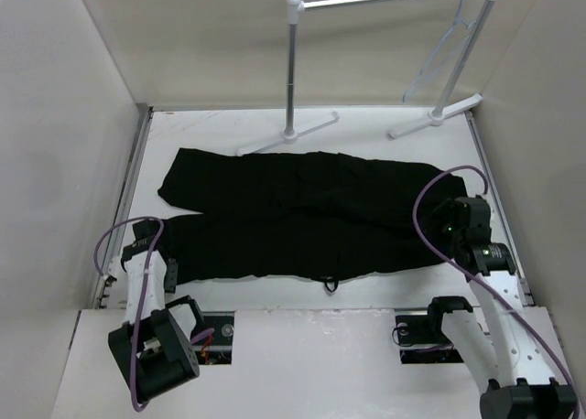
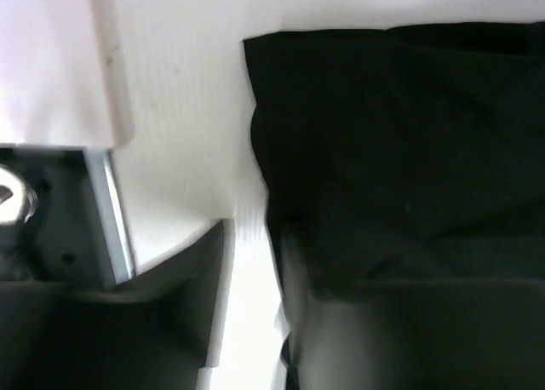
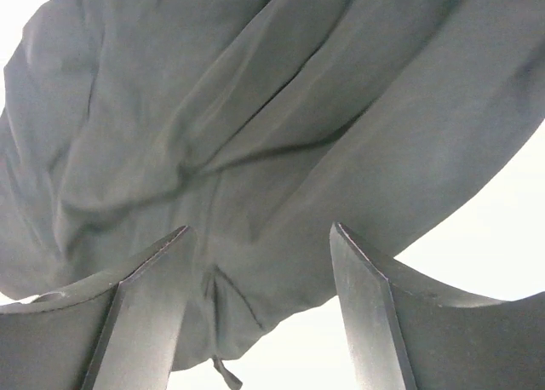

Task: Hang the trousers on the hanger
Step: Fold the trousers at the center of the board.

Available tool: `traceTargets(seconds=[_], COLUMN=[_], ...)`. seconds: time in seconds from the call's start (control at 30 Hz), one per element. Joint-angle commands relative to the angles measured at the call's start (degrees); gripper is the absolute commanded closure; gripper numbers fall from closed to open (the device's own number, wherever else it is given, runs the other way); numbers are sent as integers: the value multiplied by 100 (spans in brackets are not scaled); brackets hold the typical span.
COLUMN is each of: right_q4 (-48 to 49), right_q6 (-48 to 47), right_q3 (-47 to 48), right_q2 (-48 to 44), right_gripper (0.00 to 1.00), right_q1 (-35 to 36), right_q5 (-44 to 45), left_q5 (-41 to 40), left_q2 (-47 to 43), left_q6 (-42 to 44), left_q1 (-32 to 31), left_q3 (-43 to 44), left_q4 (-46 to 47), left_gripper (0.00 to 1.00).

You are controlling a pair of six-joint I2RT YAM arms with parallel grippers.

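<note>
The black trousers (image 1: pixel 302 213) lie flat across the table, legs to the left, with a small drawstring loop (image 1: pixel 331 284) at the near edge. The pale thin hanger (image 1: pixel 449 44) hangs from the rack's bar at the back right. My left gripper (image 1: pixel 163 254) is low at the trousers' left end. In the left wrist view it (image 2: pixel 255 339) is nearly closed, straddling the cloth's edge (image 2: pixel 383 151). My right gripper (image 1: pixel 449 220) hovers over the trousers' right end. In the right wrist view it (image 3: pixel 260 228) is open and empty just above the wrinkled fabric (image 3: pixel 281 109).
A white tubular garment rack (image 1: pixel 293 62) with flat feet (image 1: pixel 288 135) stands at the back of the table. White walls close in on the left, back and right. A metal rail (image 1: pixel 135 172) runs along the table's left edge.
</note>
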Motion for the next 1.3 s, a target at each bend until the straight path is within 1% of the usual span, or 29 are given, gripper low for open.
traceTargets(seconds=[0.0,0.03,0.07,0.13,0.23,0.3,0.43,0.53,0.6,0.67,0.77,0.87,0.9,0.93,0.97,1.0,1.03,1.07,1.1,1.17,1.27], right_q4=[-177,-238,-291,-423,-441,-371,-326,-291,-257,-12,358,885,1034,1079,1071,1036,957,817,677,457,298], right_q6=[335,414,459,555,626,687,723,662,687,714,854,881,864,846,855,855,837,811,724,460,143], right_q3=[-45,-107,-151,-186,-169,-178,-116,-108,-99,-177,-265,-336,-336,-336,-319,-301,-257,-179,-73,172,524], right_q2=[24,67,111,252,629,937,1377,1500,1597,1728,2167,2729,2905,2994,3038,2986,2847,2645,2426,2073,1844], right_gripper=[31,32,33,35,40,43,51,52,50,47,46,47,51,59,73,84,91,94,95,95,95], right_q1=[-386,-526,-693,-992,-1327,-1581,-2223,-2583,-2646,-2629,-2532,-2356,-2321,-2312,-2312,-2312,-2312,-2303,-2303,-2303,-2286], right_q5=[175,254,368,745,1080,1151,1467,1564,1573,1521,1354,1283,1240,1230,1230,1230,1213,1256,1344,1502,1678], left_q5=[-74,-65,-65,-118,-337,-356,-49,84,110,111,119,102,93,93,93,76,41,-56,-152,-477,-654], left_q2=[28,10,-68,-349,-832,-1175,-1545,-1765,-1809,-1809,-1660,-1625,-1625,-1625,-1625,-1668,-1729,-1800,-1844,-1766,-1538], left_q6=[116,194,256,379,503,468,433,415,415,415,415,415,415,415,424,432,424,415,424,485,678], left_q1=[57,14,-82,-336,-899,-1181,-1515,-1726,-1858,-1955,-2069,-2122,-2131,-2122,-2087,-2070,-2061,-2043,-2043,-2096,-1973], left_q3=[-106,-62,8,227,509,483,326,229,220,255,334,378,369,369,386,439,526,658,790,1114,1467], left_q4=[786,866,919,937,832,770,638,568,541,559,629,638,638,603,559,506,410,305,269,190,216], left_gripper=[84,89,92,96,98,98,99,99,99,99,100,100,100,100,100,100,100,100,100,100,100])
